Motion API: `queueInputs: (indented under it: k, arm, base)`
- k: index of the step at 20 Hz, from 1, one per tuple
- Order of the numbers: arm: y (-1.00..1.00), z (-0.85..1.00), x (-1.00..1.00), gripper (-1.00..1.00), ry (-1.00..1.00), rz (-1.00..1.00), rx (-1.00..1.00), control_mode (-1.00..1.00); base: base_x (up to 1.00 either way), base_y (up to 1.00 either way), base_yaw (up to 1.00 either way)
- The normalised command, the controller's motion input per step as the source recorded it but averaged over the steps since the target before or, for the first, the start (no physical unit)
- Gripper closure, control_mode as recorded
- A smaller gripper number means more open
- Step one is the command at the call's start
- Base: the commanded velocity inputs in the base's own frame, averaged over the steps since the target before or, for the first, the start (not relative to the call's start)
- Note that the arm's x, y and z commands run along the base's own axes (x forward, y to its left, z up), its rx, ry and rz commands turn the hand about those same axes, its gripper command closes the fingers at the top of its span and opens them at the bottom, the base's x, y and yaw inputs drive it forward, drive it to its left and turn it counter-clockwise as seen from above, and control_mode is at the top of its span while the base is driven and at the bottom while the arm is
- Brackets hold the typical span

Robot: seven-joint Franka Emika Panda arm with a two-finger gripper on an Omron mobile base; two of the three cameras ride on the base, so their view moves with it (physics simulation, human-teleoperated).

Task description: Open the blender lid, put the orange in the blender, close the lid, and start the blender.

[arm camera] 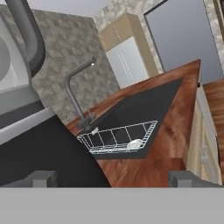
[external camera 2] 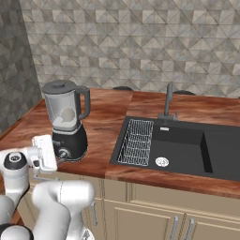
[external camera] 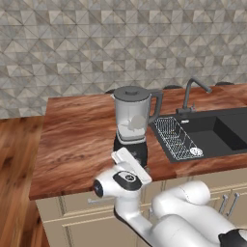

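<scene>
The pincer (arm camera: 112,178) stands wide open, holding nothing, close against the rounded black base of one blender (external camera: 131,123). Its clear jar, capped by one flat dark blender lid (external camera: 131,92), holds a pale round shape on the glossy wood tabletop (external camera: 79,140).

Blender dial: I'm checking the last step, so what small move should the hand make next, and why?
Probably a short nudge toward the round silver dial on the rounded black base of the tall clear plastic blender. The round dark grey lid sits on the jar and a pale round shape, likely the orange, shows inside. The gripper is open beside the base.
</scene>
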Motion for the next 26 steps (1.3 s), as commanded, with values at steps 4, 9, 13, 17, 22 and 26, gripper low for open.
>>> queueInputs:
  k: [4,9,13,17,22,26]
  arm:
    - [0.0,-0.09,0.05,-1.0,-0.12,0.1,0.0,-1.0]
    - [0.0,-0.09,0.02,-1.0,-0.11,0.1,0.0,-1.0]
    - [-0.02,-0.01,0.0,-1.0,-0.11,0.09,0.0,-1.0]
    - [-0.14,0.0,0.0,-1.0,-0.08,0.03,0.0,-1.0]
    - [-0.27,-0.02,0.0,-1.0,0.01,-0.05,0.0,-1.0]
    - [-0.25,-0.03,0.01,-1.0,0.07,-0.13,0.0,-1.0]
  base:
    - [0.0,0.0,0.0]
    - [0.0,0.0,0.0]
    - [0.0,0.0,0.0]
    - [0.0,0.0,0.0]
    - [0.0,0.0,0.0]
    - [0.0,0.0,0.0]
